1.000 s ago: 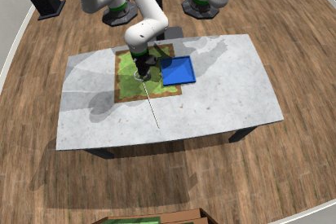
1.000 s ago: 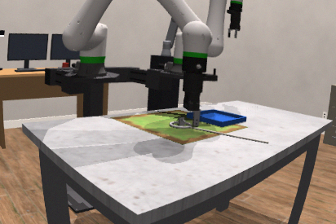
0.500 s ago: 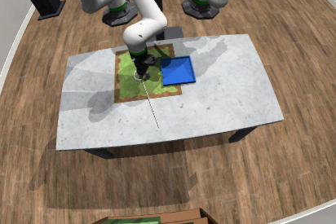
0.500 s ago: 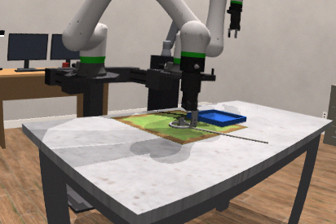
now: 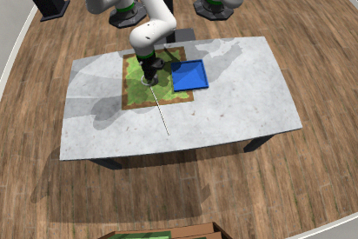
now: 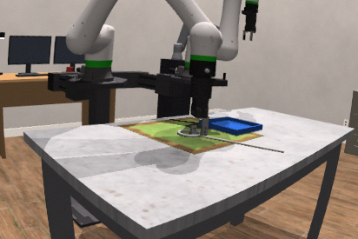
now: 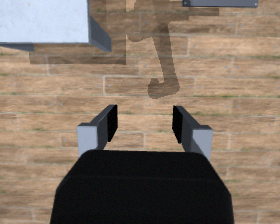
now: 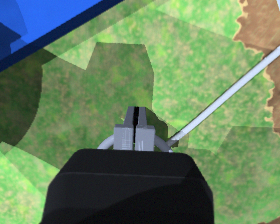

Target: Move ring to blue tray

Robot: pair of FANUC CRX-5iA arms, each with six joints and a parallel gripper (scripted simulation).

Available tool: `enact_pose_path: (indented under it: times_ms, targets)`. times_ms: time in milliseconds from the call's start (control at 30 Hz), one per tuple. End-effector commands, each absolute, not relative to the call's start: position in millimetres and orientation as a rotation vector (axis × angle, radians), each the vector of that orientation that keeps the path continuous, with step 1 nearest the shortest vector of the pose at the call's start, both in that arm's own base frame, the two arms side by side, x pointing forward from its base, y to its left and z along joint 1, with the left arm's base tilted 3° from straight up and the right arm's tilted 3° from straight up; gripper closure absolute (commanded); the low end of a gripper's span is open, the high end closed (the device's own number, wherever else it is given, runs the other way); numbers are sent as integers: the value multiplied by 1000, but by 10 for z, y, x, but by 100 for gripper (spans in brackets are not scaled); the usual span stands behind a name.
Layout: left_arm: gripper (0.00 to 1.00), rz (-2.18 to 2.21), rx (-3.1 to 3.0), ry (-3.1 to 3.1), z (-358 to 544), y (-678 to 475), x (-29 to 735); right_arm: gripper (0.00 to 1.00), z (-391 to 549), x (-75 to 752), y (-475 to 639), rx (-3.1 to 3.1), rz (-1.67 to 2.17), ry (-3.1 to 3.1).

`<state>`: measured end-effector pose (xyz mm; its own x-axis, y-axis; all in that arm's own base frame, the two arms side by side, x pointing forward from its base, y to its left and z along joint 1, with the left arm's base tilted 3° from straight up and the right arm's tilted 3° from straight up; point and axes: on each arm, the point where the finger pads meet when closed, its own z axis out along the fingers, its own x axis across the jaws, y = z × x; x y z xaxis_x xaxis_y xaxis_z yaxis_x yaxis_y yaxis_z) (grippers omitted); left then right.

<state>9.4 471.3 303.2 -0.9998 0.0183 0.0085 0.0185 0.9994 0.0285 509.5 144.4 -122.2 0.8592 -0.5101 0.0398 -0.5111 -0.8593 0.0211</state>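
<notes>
ring: a pale hoop (image 5: 142, 81) (image 6: 182, 134) (image 8: 105, 143), low over the patterned mat (image 5: 135, 96) (image 6: 200, 146) (image 8: 191, 75), outside the tray
stake: the pale rod (image 5: 160, 110) (image 6: 248, 144) (image 8: 226, 95) looks likeliest, reaching from beside the ring toward the desk (image 5: 243, 104) (image 6: 109, 195) (image 7: 41, 22) edge opposite the arm bases (whether it runs through the ring, one cannot tell)
right claw (image 5: 149, 80) (image 6: 204, 133) (image 8: 136, 111): closed, fingers at the ring's band, no grip to be seen
blue tray (image 5: 191, 89) (image 6: 236, 131) (image 8: 46, 42): overlapping the mat's side, nearer the bases' edge than the opposite one; no ring inside
left claw (image 6: 248, 36) (image 7: 145, 122): wide open, empty, beyond the desk's edge
done: the claw has reached the ring; removal unconfirmed
left: secure it, clear the stake, lay it flat
</notes>
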Motion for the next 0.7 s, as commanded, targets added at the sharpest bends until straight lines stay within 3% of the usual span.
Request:
enact_pose_path:
  times_ms: [0, 667]
  targets:
    - [0, -48, -29, -3133, 3041, 4715, 96, 100, -1212, 5088, 1421, 3000, 54, -824]
    - [0, -48, -29, -3133, 3041, 4715, 96, 100, -1070, 5063, 1391, 3000, 54, -824]
